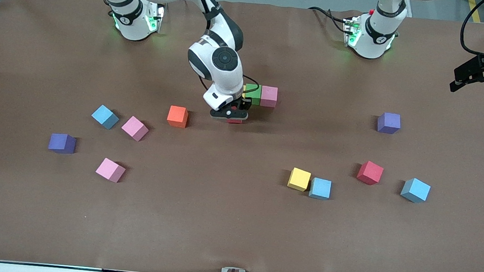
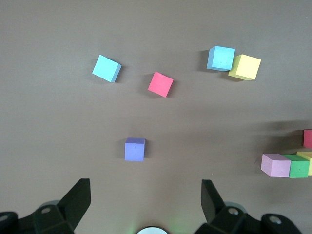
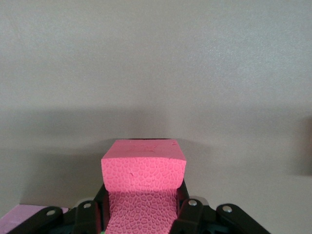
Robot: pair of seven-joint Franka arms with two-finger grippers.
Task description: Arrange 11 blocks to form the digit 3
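Observation:
My right gripper (image 1: 231, 116) is shut on a red cube (image 3: 144, 163), low over the table beside the yellow end of a short row. That row is a yellow cube (image 2: 307, 156), a green cube (image 1: 252, 94) and a pink cube (image 1: 268, 96), touching one another. An orange cube (image 1: 177, 116) lies just toward the right arm's end. Loose blocks lie nearer the front camera: two pink (image 1: 134, 128) (image 1: 110, 169), three light blue (image 1: 105, 116) (image 1: 320, 188) (image 1: 415, 189), one yellow (image 1: 299, 178), one red (image 1: 369, 172). My left gripper (image 1: 474, 86) waits open, high at its end of the table.
Two purple cubes lie apart, one (image 1: 62, 143) toward the right arm's end and one (image 1: 388, 123) toward the left arm's end. The brown table mat (image 1: 217, 221) stretches bare toward the front camera. The right arm's wrist hides most of the row's yellow cube in the front view.

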